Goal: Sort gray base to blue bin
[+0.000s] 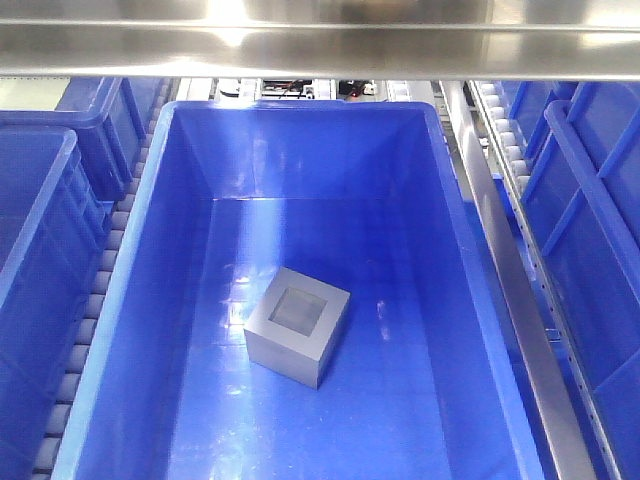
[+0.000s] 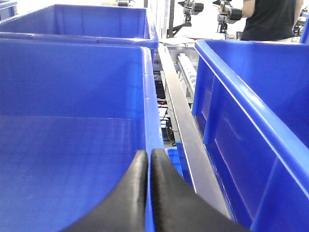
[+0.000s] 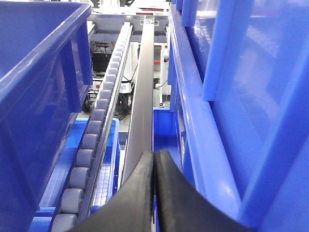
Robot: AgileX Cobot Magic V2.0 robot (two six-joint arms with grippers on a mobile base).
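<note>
Gray base (image 1: 298,326) sits on the floor of the blue bin (image 1: 150,260), near-centre, slightly left, turned a bit off square to the walls. Recessed square opening faces up. Neither claw shows in the front view; nothing touches the block. Judgement: sort looks done, so the remaining step is just keeping both arms clear of the bin and not knocking the block.

Front view, materials: block is matte light gray, sharp edges, thick walls round a shallow square pocket. Bin is glossy blue plastic, smooth tapered inner walls, rolled rim, glare streaks on floor and far wall. More blue bins left (image 1: 50,170) and right (image 1: 590,230). Roller track (image 1: 100,290) runs along the left side, a metal rail (image 1: 520,300) along the right. Shiny steel shelf edge (image 1: 320,40) across the top.

Left wrist view: left claw (image 2: 149,164) has its black curved fingers pressed together, nothing between them. It hangs over the rim between two blue bins, above a metal rail (image 2: 186,130). Block not in this view. A person in a dark shirt (image 2: 268,19) stands far right.

Right wrist view: right claw (image 3: 154,166) also together and empty, pointing along a dark rail (image 3: 144,87) with gray rollers (image 3: 91,140) on the left and ribbed blue bin walls either side. Block not visible here either.

To do it well: if either arm moves, lift before travelling sideways, since rims and rails sit close to both claws.
</note>
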